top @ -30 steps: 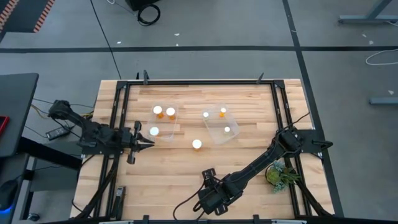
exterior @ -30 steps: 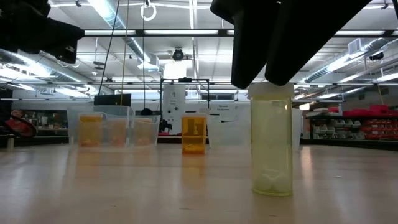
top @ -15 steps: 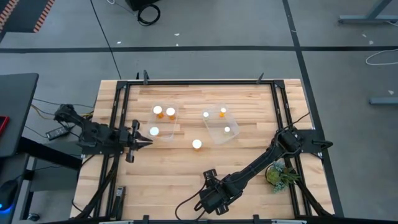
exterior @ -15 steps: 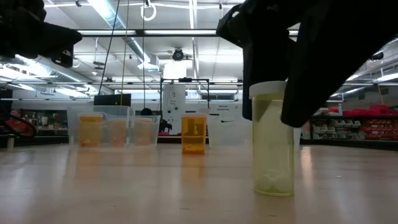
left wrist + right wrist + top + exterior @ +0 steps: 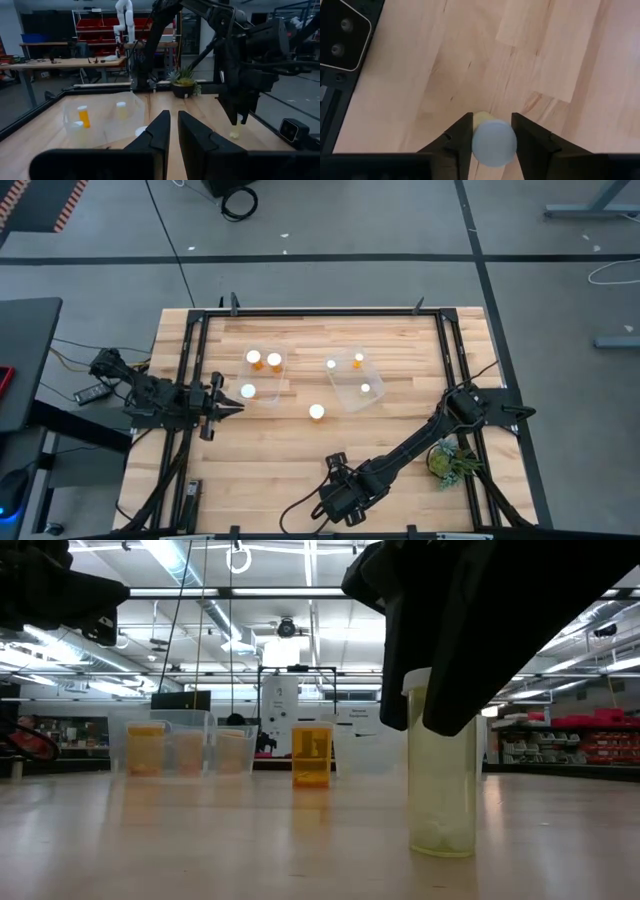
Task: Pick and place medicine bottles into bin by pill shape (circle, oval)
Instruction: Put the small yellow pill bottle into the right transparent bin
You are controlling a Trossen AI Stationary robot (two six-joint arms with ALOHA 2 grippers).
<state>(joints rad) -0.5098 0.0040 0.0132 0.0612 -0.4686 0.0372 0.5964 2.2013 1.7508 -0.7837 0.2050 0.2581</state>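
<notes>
2 black jointed arms (image 5: 400, 458), flat tapered fingers (image 5: 461, 136)

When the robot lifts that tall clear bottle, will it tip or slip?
Probably easy to tip: the clear bottle stands tall and narrow on the table. It looks light, with only a little inside at the bottom. Its smooth round sides could slip, but the right hand has a finger on each side of the white cap, which should help.

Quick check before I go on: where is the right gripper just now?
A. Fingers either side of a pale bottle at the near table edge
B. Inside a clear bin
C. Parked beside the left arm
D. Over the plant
A: the right gripper has a finger on each side of the pale bottle, which stands upright on the table, apart from the bins.
</notes>
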